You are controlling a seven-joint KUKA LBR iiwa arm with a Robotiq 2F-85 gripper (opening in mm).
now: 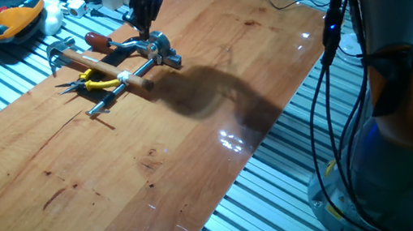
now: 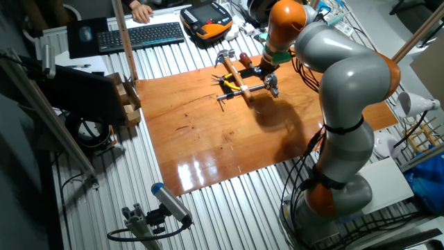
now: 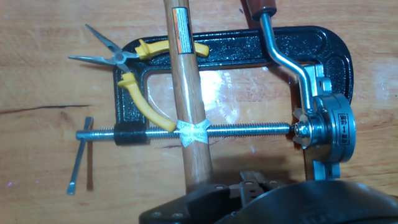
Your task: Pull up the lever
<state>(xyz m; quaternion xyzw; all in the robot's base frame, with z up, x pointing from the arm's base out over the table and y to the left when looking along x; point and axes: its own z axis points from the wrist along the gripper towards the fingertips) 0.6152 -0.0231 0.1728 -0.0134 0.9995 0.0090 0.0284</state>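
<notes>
The lever (image 1: 96,39) lies low on the wooden board, its dark reddish-brown knob pointing left and its thin bent rod running to a small grey metal bracket (image 1: 161,47). In the hand view the rod (image 3: 283,56) curves down from the knob at the top edge to the bracket (image 3: 324,124). It shows small in the other fixed view (image 2: 244,59). My gripper (image 1: 144,32) hangs just above the bracket, touching nothing. Its fingers look closed together at the bottom of the hand view (image 3: 252,182). The gripper also shows in the other fixed view (image 2: 267,69).
A black C-clamp (image 3: 249,46) lies flat with its long screw (image 3: 205,132). A hammer with a pale wooden shaft (image 3: 186,93) crosses it, and yellow pliers (image 3: 140,93) lie beside it. The wooden board (image 1: 185,145) stretches right. A teach pendant (image 1: 15,21) lies off the board at left.
</notes>
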